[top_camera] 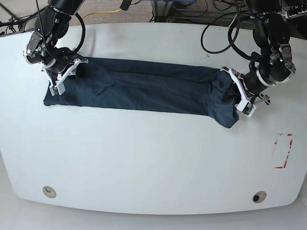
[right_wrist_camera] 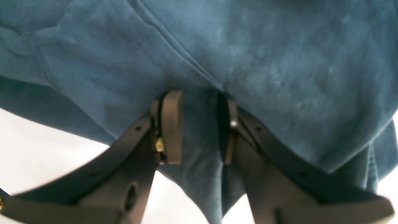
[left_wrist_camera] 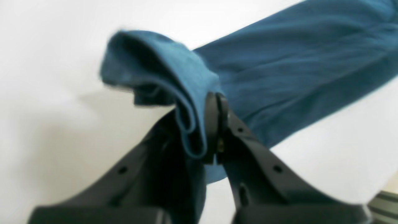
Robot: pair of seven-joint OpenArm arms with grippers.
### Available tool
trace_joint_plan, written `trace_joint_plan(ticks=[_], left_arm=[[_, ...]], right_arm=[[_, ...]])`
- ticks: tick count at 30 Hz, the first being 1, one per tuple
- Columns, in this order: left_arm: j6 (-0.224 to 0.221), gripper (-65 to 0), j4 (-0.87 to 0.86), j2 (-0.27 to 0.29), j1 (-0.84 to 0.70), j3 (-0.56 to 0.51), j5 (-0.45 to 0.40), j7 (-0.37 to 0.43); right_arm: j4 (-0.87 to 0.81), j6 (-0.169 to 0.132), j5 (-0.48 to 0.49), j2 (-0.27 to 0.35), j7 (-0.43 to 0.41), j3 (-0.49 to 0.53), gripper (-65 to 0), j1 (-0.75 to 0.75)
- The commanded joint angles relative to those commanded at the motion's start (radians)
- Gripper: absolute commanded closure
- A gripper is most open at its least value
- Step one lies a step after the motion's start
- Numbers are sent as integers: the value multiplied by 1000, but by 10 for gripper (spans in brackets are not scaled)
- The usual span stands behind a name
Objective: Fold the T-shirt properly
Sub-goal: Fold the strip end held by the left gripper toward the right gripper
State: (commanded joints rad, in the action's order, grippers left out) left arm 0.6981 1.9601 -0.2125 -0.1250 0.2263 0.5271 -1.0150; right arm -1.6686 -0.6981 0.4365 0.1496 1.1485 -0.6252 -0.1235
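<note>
The dark blue T-shirt lies as a long narrow band across the white table. At its right end in the base view, my left gripper is shut on a bunched fold. The left wrist view shows that fold curling up over the left gripper, with the rest of the shirt stretching away. At the band's left end, my right gripper is open over the cloth. In the right wrist view the T-shirt fills the frame, and it lies beneath the open fingers of the right gripper.
A red marking sits near the table's right edge. Two round fittings lie by the front edge. Cables run behind the table's far edge.
</note>
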Motion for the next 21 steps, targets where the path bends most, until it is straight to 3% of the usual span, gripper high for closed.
trace_joint_plan(ticks=[8,11,21], left_arm=[[0,0,8,9,54,-193,-2,0],[0,-1,6,52,83,-227,-5,0],[0,-3,-57,160,149,-393,-176,-6]], right_arm=[[0,0,0,0,0,0,-173,0],[0,0,0,0,0,0,-173,0],[0,0,0,-2,0,0,-173,8]])
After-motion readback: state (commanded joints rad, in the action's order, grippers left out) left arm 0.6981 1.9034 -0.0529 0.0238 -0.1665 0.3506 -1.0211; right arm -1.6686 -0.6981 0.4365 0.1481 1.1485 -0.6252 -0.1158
